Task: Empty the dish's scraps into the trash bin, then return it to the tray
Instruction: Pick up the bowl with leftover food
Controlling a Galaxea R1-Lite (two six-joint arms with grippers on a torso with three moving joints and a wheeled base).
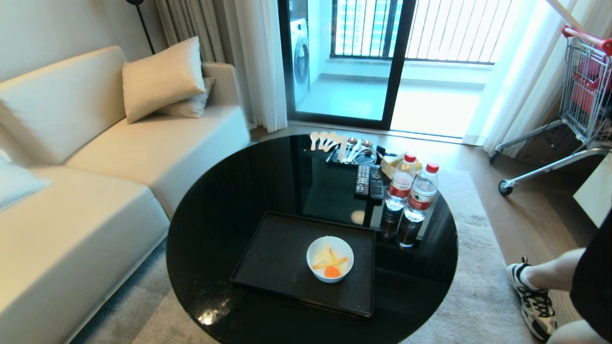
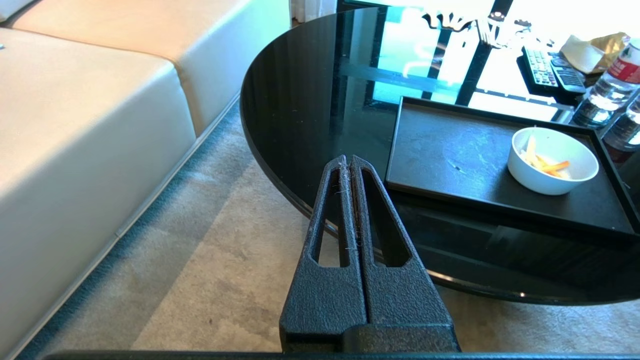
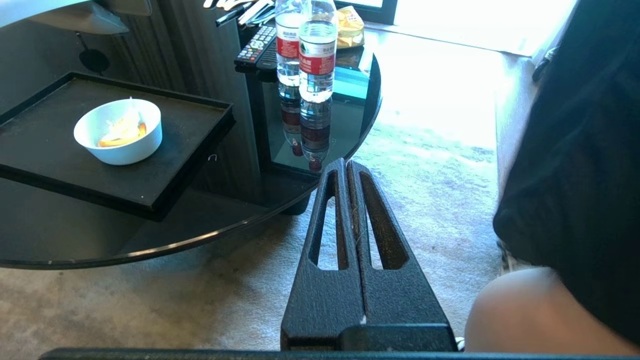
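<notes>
The white dish (image 1: 330, 258) stands on the black tray (image 1: 277, 260) near its right side, on a round black glass table (image 1: 229, 200). Orange and pale scraps (image 1: 330, 263) lie inside the dish. The left wrist view shows the dish (image 2: 552, 160) and tray (image 2: 460, 165) too, and so does the right wrist view: dish (image 3: 118, 131), tray (image 3: 50, 145). My left gripper (image 2: 347, 159) hangs shut and empty at the table's near-left edge, over the carpet. My right gripper (image 3: 345, 162) hangs shut and empty beside the table's near-right edge. Neither arm shows in the head view. The trash bin is out of view.
Two water bottles (image 1: 410, 200), remote controls (image 1: 369, 181), spoons (image 1: 330, 141) and a snack packet (image 1: 393, 162) sit at the table's far side. A cream sofa (image 1: 95, 191) runs along the left. A person's leg and shoe (image 1: 535, 296) are at the right, a shopping cart (image 1: 583, 91) beyond.
</notes>
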